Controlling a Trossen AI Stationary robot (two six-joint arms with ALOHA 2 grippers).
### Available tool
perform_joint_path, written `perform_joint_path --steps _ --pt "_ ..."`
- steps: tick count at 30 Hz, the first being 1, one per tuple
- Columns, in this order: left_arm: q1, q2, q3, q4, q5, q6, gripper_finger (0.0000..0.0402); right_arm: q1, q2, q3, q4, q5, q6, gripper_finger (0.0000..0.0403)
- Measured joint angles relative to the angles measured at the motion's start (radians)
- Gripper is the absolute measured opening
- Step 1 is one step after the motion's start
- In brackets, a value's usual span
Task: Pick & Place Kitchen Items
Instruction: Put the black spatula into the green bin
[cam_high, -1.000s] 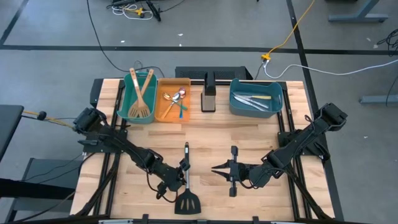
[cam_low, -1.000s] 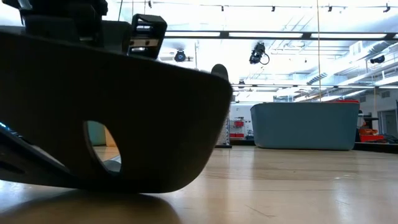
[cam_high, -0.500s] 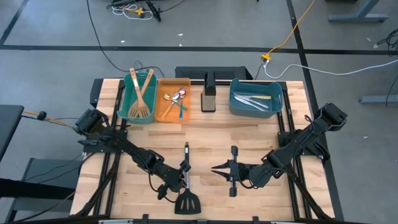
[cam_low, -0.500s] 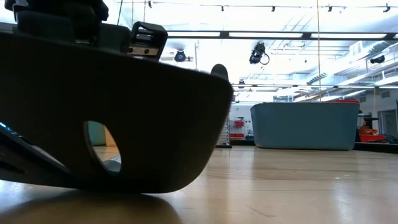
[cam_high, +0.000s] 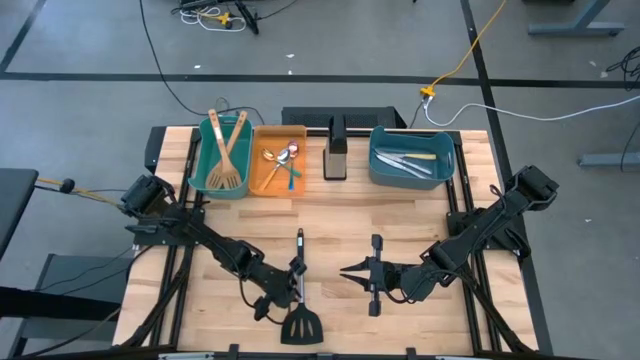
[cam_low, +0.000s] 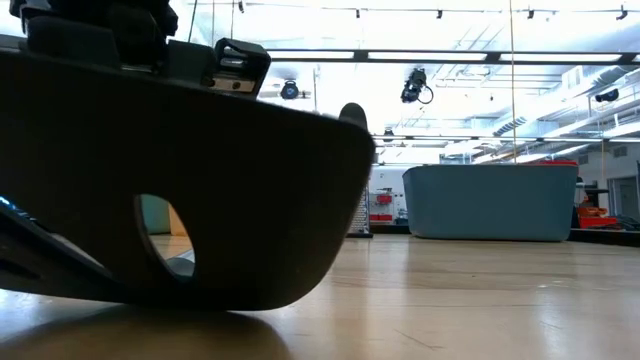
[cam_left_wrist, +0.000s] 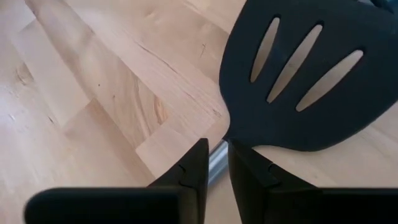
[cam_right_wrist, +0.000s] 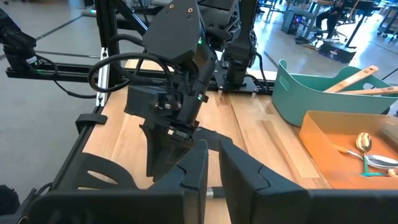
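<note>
You've got 1 black slotted turner (cam_high: 301, 325) out on the table (cam_high: 400, 215), near the front edge on the left arm's side. Its head points at the front edge and its steel handle runs straight back toward the bins. In the low view the head (cam_low: 200, 170) fills most of the pic, its edge down on the wood. The left wrist view shows 3 slots in it (cam_left_wrist: 305, 74).

The left gripper (cam_high: 296, 285) sits over the handle just behind the head. In the wrist view (cam_left_wrist: 217, 146) its 2 fingers are pinched in narrow w/ the steel handle between them, so it's clamped on the turner.

The right gripper (cam_high: 347, 270) is well up over the table just beside the turner's handle, pointing at the left arm. Its fingers (cam_right_wrist: 212, 146) are nearly together w/ nothing in them.

There are 3 bins along the back edge:
- The teal bin (cam_high: 199, 165) has 2 wooden spatulas (cam_high: 232, 150) leaning in it.
- The orange bin (cam_high: 262, 185) is right beside it and has a few spoons (cam_high: 283, 160). Can't count them exactly.
- The blue bin (cam_high: 378, 170) has a few pale knives (cam_high: 410, 163). Count unclear there too.

There's 1 dark block (cam_high: 336, 150) standing between the orange and blue bins
</note>
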Motion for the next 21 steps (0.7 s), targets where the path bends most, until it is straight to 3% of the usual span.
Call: perform_joint_path --steps 7,21 --pt "0.005 0.0 0.0 0.0 0.0 -0.086 0.0113 0.0 0.0 0.0 0.0 0.0 0.0 0.0049" --pt "0.006 0.0 0.0 0.0 -0.004 -0.086 0.017 0.0 0.0 0.0 0.0 0.0 0.0 0.0049"
